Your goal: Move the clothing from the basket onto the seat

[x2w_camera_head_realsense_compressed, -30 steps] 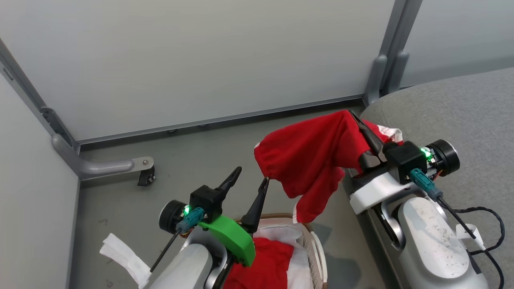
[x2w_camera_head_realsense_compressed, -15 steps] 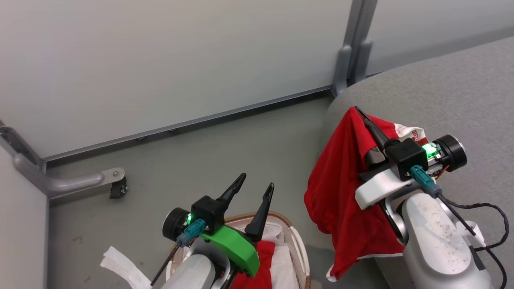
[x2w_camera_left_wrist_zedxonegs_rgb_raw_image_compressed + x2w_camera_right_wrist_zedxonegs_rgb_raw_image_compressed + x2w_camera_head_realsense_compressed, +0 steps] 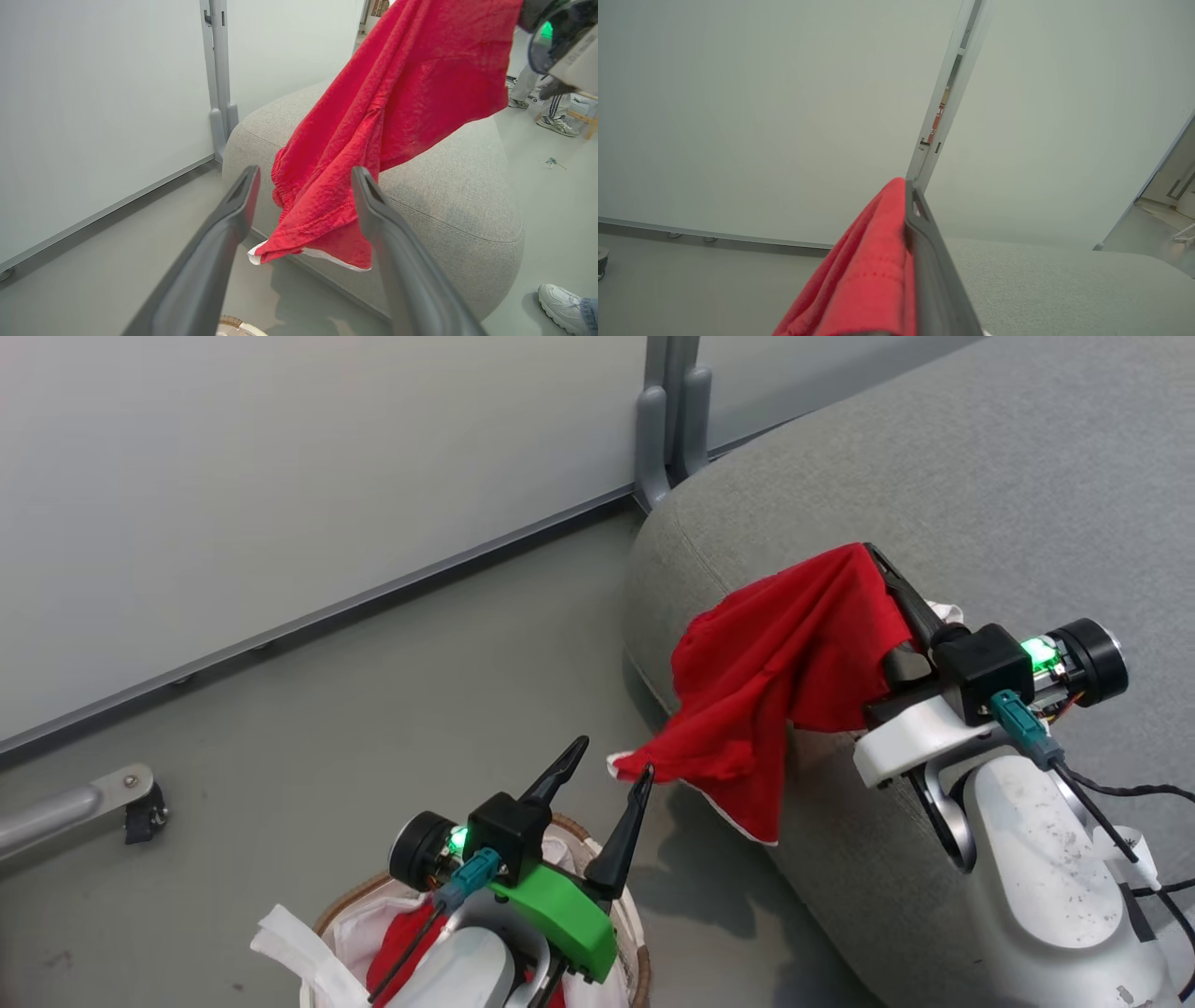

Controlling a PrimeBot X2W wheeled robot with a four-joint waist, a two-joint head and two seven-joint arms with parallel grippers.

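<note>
The right end effector (image 3: 878, 565) is pressed together on a red garment (image 3: 784, 663) and holds it above the front edge of the grey seat (image 3: 980, 476). The cloth drapes off the fingers, and its white-trimmed hem hangs beside the seat's side, over the floor (image 3: 420, 691). Contact with the cushion cannot be determined. The left end effector (image 3: 613, 756) is spread and holds nothing. It is above the basket (image 3: 338, 907), just beside the hanging hem. More red clothing (image 3: 397, 943) lies in the basket.

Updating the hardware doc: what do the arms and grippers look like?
The left gripper and right gripper each have two long tapered dark fingers on a black block, a green light, and a teal plug with black cable. Left has a green bracket, right a white bracket. Forearms are pale grey, the right forearm speckled dark.
</note>
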